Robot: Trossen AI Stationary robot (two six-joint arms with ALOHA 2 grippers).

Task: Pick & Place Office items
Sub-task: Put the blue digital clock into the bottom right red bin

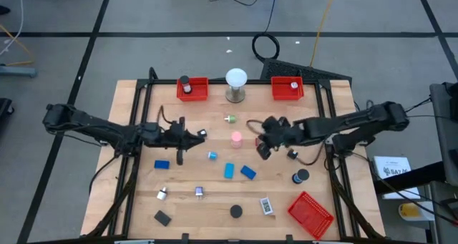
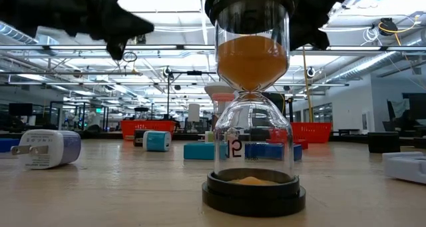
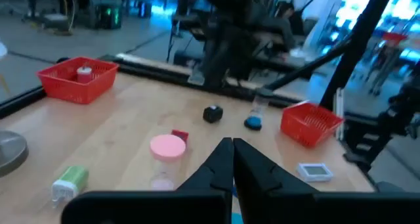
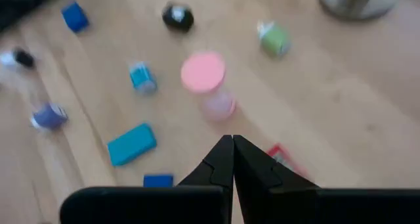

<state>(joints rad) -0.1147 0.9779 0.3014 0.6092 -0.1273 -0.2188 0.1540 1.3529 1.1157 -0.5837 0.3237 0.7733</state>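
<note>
The office items lie scattered over the wooden table: a pink-topped piece [image 1: 236, 137], a green one [image 1: 230, 119], blue blocks [image 1: 229, 170] [image 1: 248, 172] [image 1: 162, 164], a white plug [image 1: 162, 194] and a black block [image 1: 163, 217]. An hourglass with orange sand [image 2: 253, 100] stands upright on its black base near the front edge. My left gripper [image 1: 202, 134] hovers shut and level, left of the pink piece [image 3: 167, 146], holding nothing. My right gripper [image 1: 263, 149] is shut too and slants down to the right of the pink piece [image 4: 203, 71], above the table.
Two red mesh trays [image 1: 192, 89] [image 1: 287, 89] stand at the back edge, with a white globe on a metal base [image 1: 236, 83] between them. A third red tray [image 1: 310, 214] sits askew at the front right. A white flat device [image 1: 266, 205] lies beside it.
</note>
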